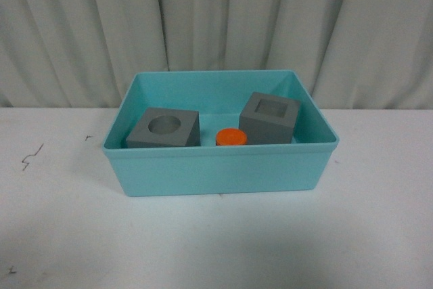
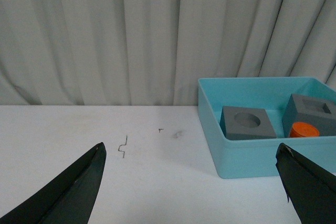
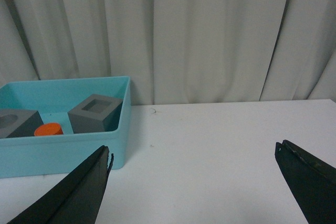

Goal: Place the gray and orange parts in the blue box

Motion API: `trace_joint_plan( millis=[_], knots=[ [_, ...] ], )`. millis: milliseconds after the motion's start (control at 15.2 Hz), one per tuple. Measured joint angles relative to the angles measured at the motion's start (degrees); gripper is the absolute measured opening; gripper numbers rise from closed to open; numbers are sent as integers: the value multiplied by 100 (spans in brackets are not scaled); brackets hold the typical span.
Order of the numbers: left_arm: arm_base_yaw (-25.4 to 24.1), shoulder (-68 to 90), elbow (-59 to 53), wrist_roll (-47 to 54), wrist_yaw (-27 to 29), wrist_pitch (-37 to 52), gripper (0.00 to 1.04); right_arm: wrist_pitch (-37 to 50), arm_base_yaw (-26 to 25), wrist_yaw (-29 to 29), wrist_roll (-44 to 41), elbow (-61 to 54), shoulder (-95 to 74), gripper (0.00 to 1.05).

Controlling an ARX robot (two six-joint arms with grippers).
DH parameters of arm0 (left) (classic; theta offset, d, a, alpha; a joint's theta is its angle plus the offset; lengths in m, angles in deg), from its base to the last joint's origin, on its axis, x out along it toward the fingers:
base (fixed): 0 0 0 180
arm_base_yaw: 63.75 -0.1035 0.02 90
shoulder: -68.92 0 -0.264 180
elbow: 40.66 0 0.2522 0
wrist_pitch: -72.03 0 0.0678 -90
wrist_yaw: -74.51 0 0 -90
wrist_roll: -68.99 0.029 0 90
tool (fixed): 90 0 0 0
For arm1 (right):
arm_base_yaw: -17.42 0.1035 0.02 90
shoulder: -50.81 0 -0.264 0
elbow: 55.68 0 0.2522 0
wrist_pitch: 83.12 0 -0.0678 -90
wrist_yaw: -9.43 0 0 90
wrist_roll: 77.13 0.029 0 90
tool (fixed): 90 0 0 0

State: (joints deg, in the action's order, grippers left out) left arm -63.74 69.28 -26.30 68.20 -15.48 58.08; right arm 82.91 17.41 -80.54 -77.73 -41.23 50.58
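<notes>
Looking into the box: we find all three parts inside the blue box [image 1: 216, 170], which sits at the centre of the front view.
Round-recess cube: we see the gray cube with the round recess [image 1: 164, 128] in the box's left half, close to the near wall.
Square-recess cube: the gray cube with the square recess [image 1: 269, 118] stands in the right half, turned at an angle.
Orange cylinder: we see the orange cylinder [image 1: 231, 137] between the two cubes, just behind the near wall; only its top shows.
Table: the box rests on a white table [image 1: 61, 221] with small dark marks at left.
Backdrop: a pale curtain [image 1: 216, 18] fills the upper frame.
Left gripper: we see the left gripper [image 2: 191, 182] spread wide, holding nothing.
Right gripper: the right gripper [image 3: 191, 182] is likewise wide apart and empty, over bare table beside the box.
</notes>
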Motion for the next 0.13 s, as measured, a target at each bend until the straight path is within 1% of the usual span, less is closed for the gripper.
trace_joint_plan(
  millis=[131],
  knots=[
    [0,0,0,0,0,0,98,0,0,0,0,0,0,98]
  ],
)
